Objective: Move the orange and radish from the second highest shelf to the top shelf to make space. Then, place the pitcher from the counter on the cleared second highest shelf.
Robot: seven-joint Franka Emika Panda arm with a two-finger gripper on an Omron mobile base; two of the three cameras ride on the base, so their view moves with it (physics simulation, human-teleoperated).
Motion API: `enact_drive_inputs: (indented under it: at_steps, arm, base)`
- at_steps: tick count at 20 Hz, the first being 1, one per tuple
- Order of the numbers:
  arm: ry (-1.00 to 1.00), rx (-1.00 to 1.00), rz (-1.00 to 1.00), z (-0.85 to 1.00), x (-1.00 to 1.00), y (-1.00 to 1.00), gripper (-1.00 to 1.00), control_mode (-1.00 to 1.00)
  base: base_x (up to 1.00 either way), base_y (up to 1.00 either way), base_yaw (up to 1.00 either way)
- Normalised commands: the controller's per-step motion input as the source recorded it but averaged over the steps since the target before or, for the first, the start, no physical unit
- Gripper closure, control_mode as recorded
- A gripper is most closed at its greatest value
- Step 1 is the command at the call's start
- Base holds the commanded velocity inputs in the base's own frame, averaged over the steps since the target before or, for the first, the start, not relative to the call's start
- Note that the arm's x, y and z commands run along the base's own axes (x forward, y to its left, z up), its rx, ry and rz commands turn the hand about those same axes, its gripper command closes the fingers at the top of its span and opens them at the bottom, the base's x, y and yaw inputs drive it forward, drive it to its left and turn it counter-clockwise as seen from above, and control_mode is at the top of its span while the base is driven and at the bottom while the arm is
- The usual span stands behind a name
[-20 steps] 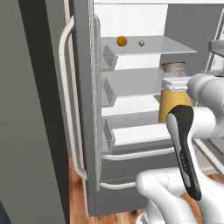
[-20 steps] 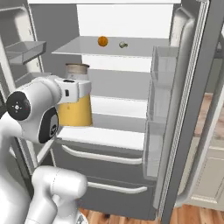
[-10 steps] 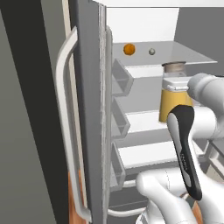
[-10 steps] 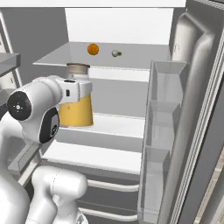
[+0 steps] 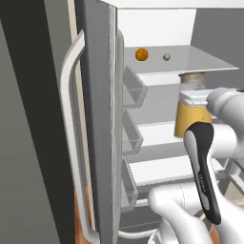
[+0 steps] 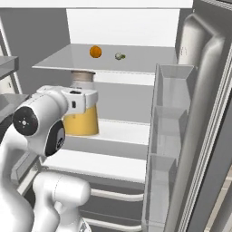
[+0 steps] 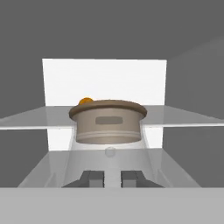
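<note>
The orange (image 5: 141,54) (image 6: 95,51) and the small pale radish (image 5: 166,56) (image 6: 119,56) lie side by side on the see-through top shelf (image 5: 209,62) (image 6: 59,61) of the open fridge. In front of the shelves is the amber pitcher (image 5: 188,121) (image 6: 81,124) with a tan lid (image 7: 108,122), held in the air. My gripper (image 7: 111,178) is shut on the pitcher's near side, just below the lid. In the hand view the orange (image 7: 85,101) peeks over the lid. The counter is out of view.
The left fridge door (image 5: 95,143), with its long handle (image 5: 71,143) and bins (image 5: 133,90), stands open close by my arm. The right door (image 6: 199,113) with stacked bins (image 6: 170,136) is open too. Lower shelves (image 6: 99,165) and drawers sit under the pitcher.
The whole picture has shifted and the fridge looms larger: the base has driven closer. The pitcher stays in my grip, now a little lower, still in front of the top shelf. Orange and radish have not moved.
</note>
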Motion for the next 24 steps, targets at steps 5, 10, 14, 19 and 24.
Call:
enact_drive_inputs:
  at_steps: [5,10,14,19,24]
  arm:
    - [-0.17,0.00,0.00,-0.49,0.00,-0.22,1.00,-1.00]
    - [-0.14,0.00,0.00,-0.44,0.09,-0.03,1.00,-1.00]
    - [-0.13,0.00,0.00,-0.50,0.06,0.00,1.00,-1.00]
    - [-0.19,0.00,0.00,-0.77,0.00,0.00,1.00,-1.00]
    - [-0.26,0.00,0.00,-0.87,0.00,0.00,1.00,-1.00]
  base:
    - [0.00,0.00,0.00]
    - [0.00,0.00,0.00]
    - [0.00,0.00,0.00]
    - [0.00,0.00,0.00]
    - [0.00,0.00,0.00]
